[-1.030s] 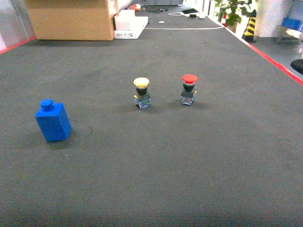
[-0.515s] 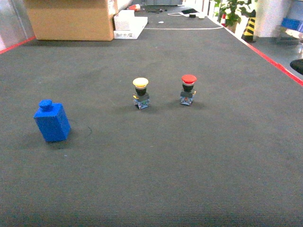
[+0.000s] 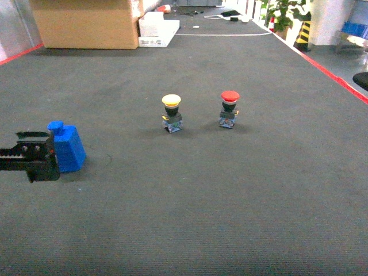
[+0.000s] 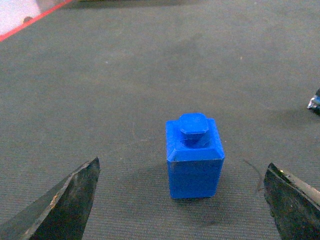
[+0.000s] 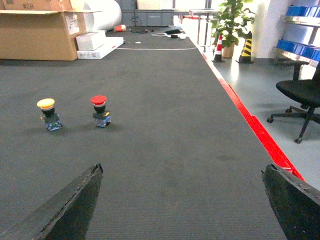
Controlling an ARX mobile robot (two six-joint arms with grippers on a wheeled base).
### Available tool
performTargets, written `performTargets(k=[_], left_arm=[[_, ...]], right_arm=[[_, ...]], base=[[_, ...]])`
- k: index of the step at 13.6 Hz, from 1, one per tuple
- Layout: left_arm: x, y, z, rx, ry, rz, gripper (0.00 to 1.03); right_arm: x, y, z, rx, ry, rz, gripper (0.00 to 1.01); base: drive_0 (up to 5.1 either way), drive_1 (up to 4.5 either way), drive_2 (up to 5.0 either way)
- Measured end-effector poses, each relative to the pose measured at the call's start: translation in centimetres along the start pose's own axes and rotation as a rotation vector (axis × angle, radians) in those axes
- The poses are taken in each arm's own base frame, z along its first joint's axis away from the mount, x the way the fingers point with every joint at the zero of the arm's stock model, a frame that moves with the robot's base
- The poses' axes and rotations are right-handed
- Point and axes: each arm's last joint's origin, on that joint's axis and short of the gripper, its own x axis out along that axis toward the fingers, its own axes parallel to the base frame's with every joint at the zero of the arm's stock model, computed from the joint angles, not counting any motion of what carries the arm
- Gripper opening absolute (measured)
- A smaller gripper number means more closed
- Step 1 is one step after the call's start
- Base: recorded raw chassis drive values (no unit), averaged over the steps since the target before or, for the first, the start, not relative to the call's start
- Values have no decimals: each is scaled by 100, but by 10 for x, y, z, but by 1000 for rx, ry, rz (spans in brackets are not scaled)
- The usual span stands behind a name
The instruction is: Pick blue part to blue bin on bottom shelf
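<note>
Black and toothed, the left gripper (image 3: 53, 154) reaches in from the left edge of the head view, its tip just beside the blue part (image 3: 67, 148) on that part's left side. From the left wrist camera its two fingers (image 4: 67, 202) stand wide apart at the lower corners of the view, with the blue part (image 4: 195, 155) between their lines but further out, untouched by either. The jaws are wide and hold nothing.

The blue part is a small block with sloped shoulders and a stubby knob on top. It stands upright on the dark grey carpeted floor (image 3: 190, 201), near the floor's left edge, where a red line (image 3: 20, 54) runs along the border.

Well apart from it, toward the middle of the floor, two push buttons stand upright side by side: a yellow-capped button (image 3: 171, 112) and, to its right, a red-capped button (image 3: 229, 108), close together but not touching.

The right gripper (image 5: 185, 210) shows only in its own wrist view, its two dark fingers (image 5: 70, 207) spread wide at the lower corners with bare carpet between them. Both buttons lie ahead of it to the left.

At the far left corner of the floor sits a large cardboard box (image 3: 86, 23), with flat white boxes (image 3: 156, 30) just beside it. Along the right edge runs a red stripe (image 3: 330, 72); a black office chair (image 5: 302, 95) stands beyond it.
</note>
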Motion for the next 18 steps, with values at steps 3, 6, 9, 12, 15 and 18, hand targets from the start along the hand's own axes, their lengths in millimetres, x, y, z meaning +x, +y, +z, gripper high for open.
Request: performTargets(k=[3, 6, 9, 12, 15, 18], left_arm=[[33, -6, -10, 10, 50, -21, 98], [57, -11, -15, 7, 36, -13, 98], [58, -8, -18, -17, 22, -18, 98], [58, -8, -16, -28, -41, -26, 98], [59, -8, -18, -34, -27, -23, 98], [59, -8, -23, -40, 35, -14, 70]], right_arm=[[0, 0, 0, 0, 0, 0, 98], [0, 0, 0, 0, 0, 0, 98], [0, 0, 0, 0, 0, 0, 98], [0, 0, 0, 0, 0, 0, 98], [0, 0, 0, 0, 0, 0, 98], [0, 0, 0, 0, 0, 0, 98]], base=[[0, 0, 0], [0, 0, 0], [0, 0, 0], [0, 0, 0], [0, 0, 0], [0, 0, 0]])
